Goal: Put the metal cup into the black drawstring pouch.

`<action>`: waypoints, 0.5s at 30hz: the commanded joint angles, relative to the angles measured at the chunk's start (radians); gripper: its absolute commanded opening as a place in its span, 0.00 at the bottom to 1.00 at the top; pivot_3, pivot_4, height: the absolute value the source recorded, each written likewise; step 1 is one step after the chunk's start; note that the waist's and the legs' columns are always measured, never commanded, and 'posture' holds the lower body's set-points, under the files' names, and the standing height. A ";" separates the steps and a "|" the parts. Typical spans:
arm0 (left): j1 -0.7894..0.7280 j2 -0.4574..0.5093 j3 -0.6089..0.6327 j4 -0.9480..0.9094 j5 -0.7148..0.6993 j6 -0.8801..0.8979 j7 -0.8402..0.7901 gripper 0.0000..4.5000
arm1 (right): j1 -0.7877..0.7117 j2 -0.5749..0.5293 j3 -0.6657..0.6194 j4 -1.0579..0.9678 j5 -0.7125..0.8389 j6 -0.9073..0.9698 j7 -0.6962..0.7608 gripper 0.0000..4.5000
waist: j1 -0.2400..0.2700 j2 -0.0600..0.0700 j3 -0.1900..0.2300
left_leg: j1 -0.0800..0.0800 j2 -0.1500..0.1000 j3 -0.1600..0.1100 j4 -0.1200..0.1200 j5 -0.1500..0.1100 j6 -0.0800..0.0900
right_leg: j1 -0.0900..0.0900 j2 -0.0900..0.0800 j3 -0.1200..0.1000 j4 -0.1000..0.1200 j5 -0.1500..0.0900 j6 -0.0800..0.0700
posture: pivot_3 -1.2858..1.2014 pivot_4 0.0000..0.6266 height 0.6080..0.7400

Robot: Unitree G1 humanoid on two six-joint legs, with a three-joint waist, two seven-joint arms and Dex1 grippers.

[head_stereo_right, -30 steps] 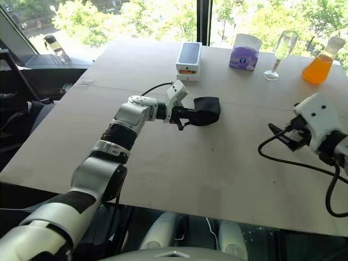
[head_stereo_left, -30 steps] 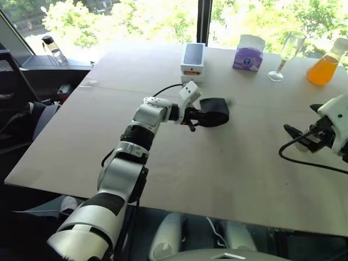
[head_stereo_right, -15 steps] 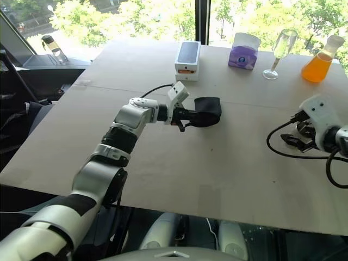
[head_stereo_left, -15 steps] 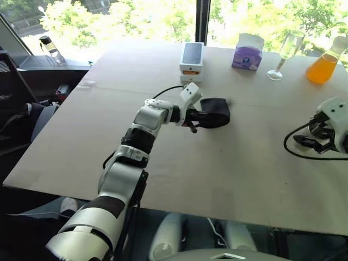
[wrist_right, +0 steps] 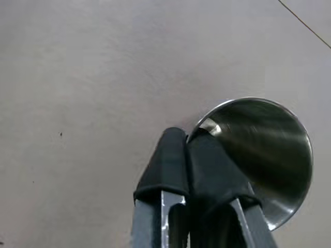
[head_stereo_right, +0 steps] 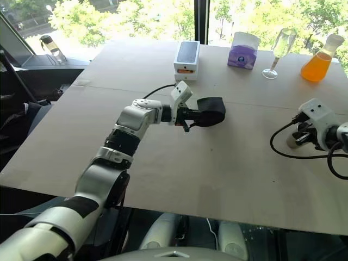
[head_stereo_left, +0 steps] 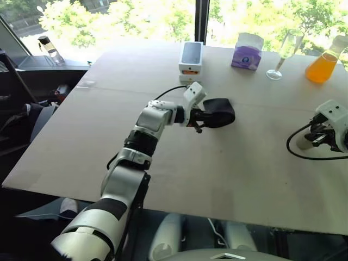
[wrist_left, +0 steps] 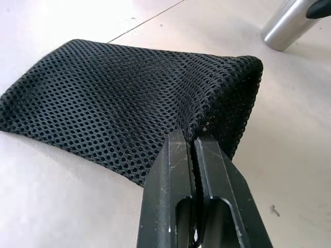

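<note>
The left gripper (wrist_left: 192, 142) pinched the black mesh drawstring pouch (wrist_left: 129, 98) mid-table; at the right edge, the right gripper (wrist_right: 187, 135) clamped the metal cup's (wrist_right: 264, 155) rim.

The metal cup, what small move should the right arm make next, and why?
Probably lift the metal cup a little off the table. The right tool looks pinched shut on the cup's rim, one finger inside, with the cup far off to the right of the black drawstring pouch. The left tool is clamped on the pouch's edge, so the cup must be carried over to it.
</note>
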State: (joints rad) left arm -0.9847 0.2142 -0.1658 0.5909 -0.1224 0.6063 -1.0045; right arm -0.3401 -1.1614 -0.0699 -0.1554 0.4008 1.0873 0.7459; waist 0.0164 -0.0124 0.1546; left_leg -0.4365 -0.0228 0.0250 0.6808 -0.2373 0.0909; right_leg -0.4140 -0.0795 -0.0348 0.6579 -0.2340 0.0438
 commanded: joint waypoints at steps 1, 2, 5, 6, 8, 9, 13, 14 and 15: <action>-0.015 -0.022 0.015 -0.060 -0.031 0.053 0.032 0.00 | 0.005 0.096 -0.225 -0.109 0.134 0.053 0.008 0.01 | 0.001 0.000 0.000 | 0.000 0.000 0.000 0.000 0.000 0.000 | 0.000 0.000 0.000 0.000 0.000 0.000 | 0.52 0.24 1.00; -0.018 -0.030 0.018 -0.067 -0.035 0.072 0.044 0.00 | 0.000 0.165 -0.303 -0.160 0.205 0.087 -0.004 0.01 | 0.000 0.000 0.000 | 0.000 0.000 0.000 0.000 0.000 0.000 | 0.000 0.000 0.000 0.000 0.000 0.000 | 0.52 0.24 1.00; -0.029 -0.047 0.027 -0.089 -0.056 0.140 0.077 0.00 | 0.021 0.415 -0.489 -0.338 0.443 0.163 -0.100 0.01 | 0.000 0.000 0.000 | 0.000 0.000 -0.001 -0.001 0.000 0.000 | 0.000 0.000 0.000 0.001 0.000 0.000 | 0.52 0.24 1.00; -0.037 -0.056 0.036 -0.090 -0.066 0.177 0.096 0.00 | 0.059 0.501 -0.527 -0.411 0.518 0.175 -0.144 0.01 | 0.000 0.000 0.000 | 0.000 0.001 -0.002 -0.001 0.000 0.000 | 0.000 0.001 -0.002 0.000 0.000 0.000 | 0.52 0.24 1.00; -0.048 -0.062 0.047 -0.094 -0.081 0.223 0.117 0.00 | 0.116 0.611 -0.554 -0.516 0.611 0.182 -0.226 0.01 | 0.005 0.000 0.000 | 0.000 0.001 -0.003 -0.001 0.000 0.000 | 0.000 0.001 -0.002 0.001 0.000 0.000 | 0.52 0.24 1.00; -0.050 -0.064 0.050 -0.103 -0.092 0.243 0.120 0.00 | 0.131 0.685 -0.555 -0.550 0.663 0.163 -0.304 0.01 | 0.005 0.001 0.000 | -0.001 0.000 -0.004 -0.002 0.000 0.000 | 0.000 0.000 -0.003 0.001 0.000 0.000 | 0.52 0.24 1.00; -0.053 -0.065 0.054 -0.136 -0.118 0.300 0.128 0.00 | 0.167 0.842 -0.496 -0.608 0.773 0.090 -0.515 0.01 | -0.002 0.002 0.000 | 0.000 -0.003 -0.002 -0.002 0.000 0.000 | 0.000 -0.002 0.000 0.001 0.001 0.002 | 0.52 0.24 1.00; -0.053 -0.064 0.054 -0.143 -0.125 0.312 0.128 0.00 | 0.170 0.862 -0.470 -0.611 0.765 0.075 -0.548 0.01 | -0.002 0.002 0.000 | 0.000 -0.003 -0.002 -0.002 0.000 0.000 | 0.000 -0.002 0.000 0.001 0.001 0.002 | 0.52 0.24 1.00; -0.053 -0.063 0.053 -0.152 -0.135 0.326 0.125 0.00 | 0.173 0.881 -0.446 -0.607 0.758 0.057 -0.580 0.01 | -0.002 0.002 0.000 | 0.000 -0.003 -0.002 -0.002 0.000 0.000 | 0.000 -0.002 0.000 0.001 0.001 0.002 | 0.52 0.24 1.00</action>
State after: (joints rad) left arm -1.0136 0.1514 -0.1251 0.4903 -0.2273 0.9128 -0.8731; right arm -0.1714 -0.2951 -0.5373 -0.7363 1.1412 1.1904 0.2264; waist 0.0147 -0.0108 0.1549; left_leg -0.4356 -0.0259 0.0232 0.6791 -0.2373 0.0910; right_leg -0.4140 -0.0810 -0.0344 0.6590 -0.2329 0.0457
